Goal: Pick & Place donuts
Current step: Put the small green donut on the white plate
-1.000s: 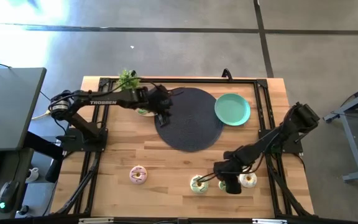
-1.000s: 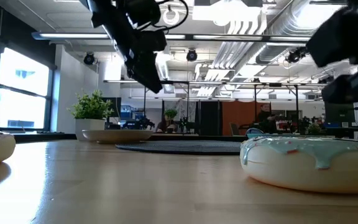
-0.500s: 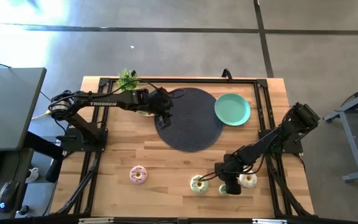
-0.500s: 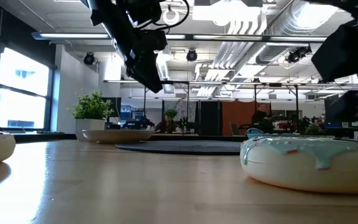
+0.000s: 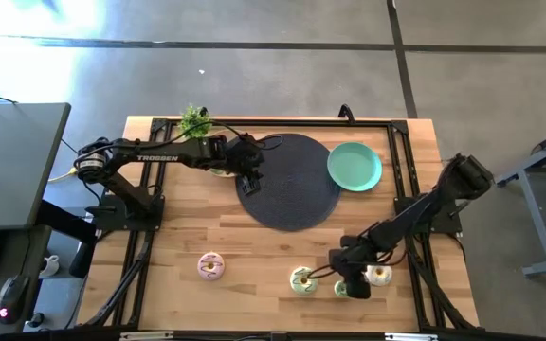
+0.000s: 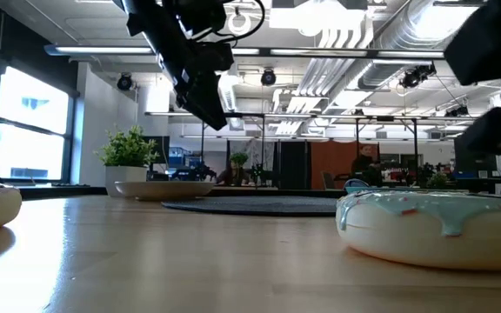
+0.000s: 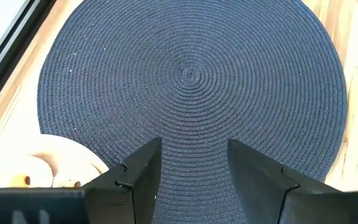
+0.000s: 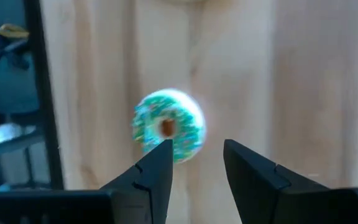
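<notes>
Right gripper [image 5: 354, 287] is hanging low over the table's near edge, fingers [image 8: 157, 168] parted, gripping nothing. Its wrist view is showing a small green-sprinkled donut [image 8: 168, 126] on the wood just beyond the fingertips, not between them. In the high view the same spot is mostly hidden by the gripper; a white donut [image 5: 378, 276] is sitting just beside it on the right, a green-frosted donut [image 5: 302, 280] just beside it on the left. The low view is showing a big pale donut with teal icing [image 6: 433, 224] close to the camera. A pink donut [image 5: 210, 266] is lying well apart, toward the near left.

Farther back, the black mat [image 5: 289, 180] is lying mid-table, with the teal plate [image 5: 354, 166] touching its right rim. Left gripper [image 7: 191, 165] is hovering over the mat's left edge, fingers apart, empty. A beige plate [image 7: 59, 163] is sitting by that edge, holding something yellow, too cut off to tell. A small plant [image 5: 194, 119] is standing at the far edge.
</notes>
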Available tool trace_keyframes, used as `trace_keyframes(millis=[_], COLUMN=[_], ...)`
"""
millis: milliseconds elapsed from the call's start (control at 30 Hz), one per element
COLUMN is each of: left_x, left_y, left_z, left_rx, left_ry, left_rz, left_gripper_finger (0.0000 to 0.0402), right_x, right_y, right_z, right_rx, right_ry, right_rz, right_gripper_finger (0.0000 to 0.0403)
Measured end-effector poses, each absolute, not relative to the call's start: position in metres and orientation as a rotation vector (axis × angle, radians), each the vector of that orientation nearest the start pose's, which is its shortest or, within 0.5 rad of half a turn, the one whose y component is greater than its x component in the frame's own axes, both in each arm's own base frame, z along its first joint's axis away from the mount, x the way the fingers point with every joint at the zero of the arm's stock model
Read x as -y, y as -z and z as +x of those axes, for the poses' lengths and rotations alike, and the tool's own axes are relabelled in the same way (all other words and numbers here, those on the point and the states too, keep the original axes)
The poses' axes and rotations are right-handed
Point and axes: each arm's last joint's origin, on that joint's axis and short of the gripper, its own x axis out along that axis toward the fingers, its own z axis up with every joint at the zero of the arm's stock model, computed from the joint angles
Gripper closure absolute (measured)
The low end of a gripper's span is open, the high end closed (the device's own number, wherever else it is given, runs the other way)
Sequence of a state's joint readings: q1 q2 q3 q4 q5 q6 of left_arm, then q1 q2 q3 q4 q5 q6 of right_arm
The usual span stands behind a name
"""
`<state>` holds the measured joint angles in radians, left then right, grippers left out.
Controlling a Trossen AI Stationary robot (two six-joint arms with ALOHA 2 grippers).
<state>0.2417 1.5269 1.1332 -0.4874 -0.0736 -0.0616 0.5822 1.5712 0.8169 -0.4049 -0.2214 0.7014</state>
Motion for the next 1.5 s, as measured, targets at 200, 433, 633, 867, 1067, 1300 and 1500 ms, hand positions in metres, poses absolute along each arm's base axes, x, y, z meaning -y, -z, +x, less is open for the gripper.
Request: trace_keyframes(millis=[200, 433, 633, 867, 1067, 1300, 1500], left_x=[-0.079, -0.079, -0.079, -0.079, -0.075, -0.070, -0.069], left_y=[-0.254, -0.254, -0.254, -0.268, -0.323, -0.387, -0.412], left_z=[0.309, 0.309, 0.309, 0.306, 0.286, 0.260, 0.248], left_rx=[-0.874, -0.874, -0.870, -0.841, -0.855, -0.796, -0.755], left_ry=[-0.341, -0.343, -0.355, -0.394, -0.430, -0.478, -0.548], left_rz=[-0.122, -0.121, -0.139, -0.155, -0.171, -0.167, -0.113], left_gripper_finger=[0.0222, 0.0222, 0.0222, 0.0222, 0.0222, 0.0222, 0.0222], right_x=[-0.165, -0.164, -0.159, -0.148, -0.125, -0.065, 0.019], right_y=[-0.142, -0.140, -0.140, -0.140, -0.160, -0.205, -0.232], right_z=[0.231, 0.233, 0.236, 0.243, 0.261, 0.295, 0.335], right_rx=[-1.378, -1.386, -1.386, -1.391, -1.295, -1.055, -0.694], right_ry=[-0.278, -0.267, -0.242, -0.220, -0.219, -0.118, 0.201], right_rz=[0.362, 0.381, 0.410, 0.466, 0.464, 0.262, 0.046], right_gripper_finger=[0.0263, 0.0281, 0.0369, 0.0384, 0.0393, 0.0398, 0.0400])
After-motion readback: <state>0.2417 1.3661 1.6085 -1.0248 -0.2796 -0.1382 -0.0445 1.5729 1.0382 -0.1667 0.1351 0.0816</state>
